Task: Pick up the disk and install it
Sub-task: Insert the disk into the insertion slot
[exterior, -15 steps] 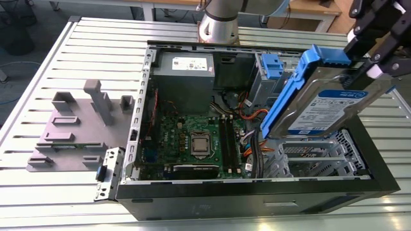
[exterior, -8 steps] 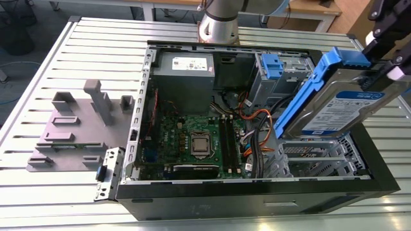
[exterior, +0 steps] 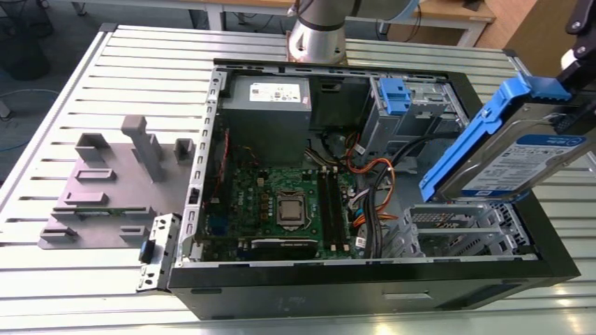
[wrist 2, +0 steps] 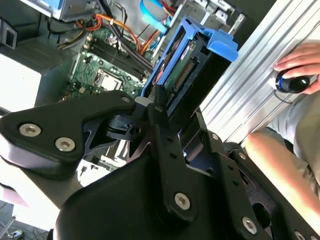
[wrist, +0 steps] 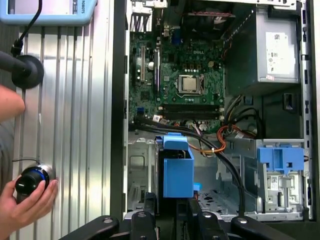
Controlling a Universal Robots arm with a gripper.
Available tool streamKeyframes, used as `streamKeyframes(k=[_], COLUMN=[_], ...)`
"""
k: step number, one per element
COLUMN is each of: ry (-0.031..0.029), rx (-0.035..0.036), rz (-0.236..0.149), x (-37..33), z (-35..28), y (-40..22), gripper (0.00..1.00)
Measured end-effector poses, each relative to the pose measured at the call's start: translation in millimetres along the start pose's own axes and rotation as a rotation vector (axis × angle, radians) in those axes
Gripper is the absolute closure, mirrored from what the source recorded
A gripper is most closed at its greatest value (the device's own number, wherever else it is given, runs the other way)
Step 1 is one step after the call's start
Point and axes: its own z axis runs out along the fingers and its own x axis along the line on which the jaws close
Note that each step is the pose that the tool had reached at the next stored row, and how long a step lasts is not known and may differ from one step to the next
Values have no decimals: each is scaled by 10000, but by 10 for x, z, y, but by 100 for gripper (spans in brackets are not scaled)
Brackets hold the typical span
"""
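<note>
The disk, a silver-grey drive with a white-and-blue label in a blue carrier frame, hangs tilted at the exterior view's right, above the open computer case. My gripper is shut on its upper end. In the second wrist view the black fingers clamp the disk by its connector end. In the first wrist view the disk shows edge-on, blue carrier outward, over the metal drive cage, with my gripper behind it. The cage lies just below the disk, apart from it.
A blue bracket sits in the case's far bay, with orange and black cables beside the motherboard. A grey slotted stand lies on the table at the exterior view's left. A person's hand holds a knob beside the case.
</note>
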Motion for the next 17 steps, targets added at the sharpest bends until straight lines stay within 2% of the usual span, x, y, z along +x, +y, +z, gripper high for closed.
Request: streamKeyframes(k=[2, 6, 7, 17], ry=[0, 1, 1, 0], rx=[-2, -3, -3, -3], rz=[0, -1, -1, 0], x=[-1, -1, 2, 4], z=[0, 2, 38, 72], y=[-50, -63, -119, -173], gripper=[65, 65, 65, 65])
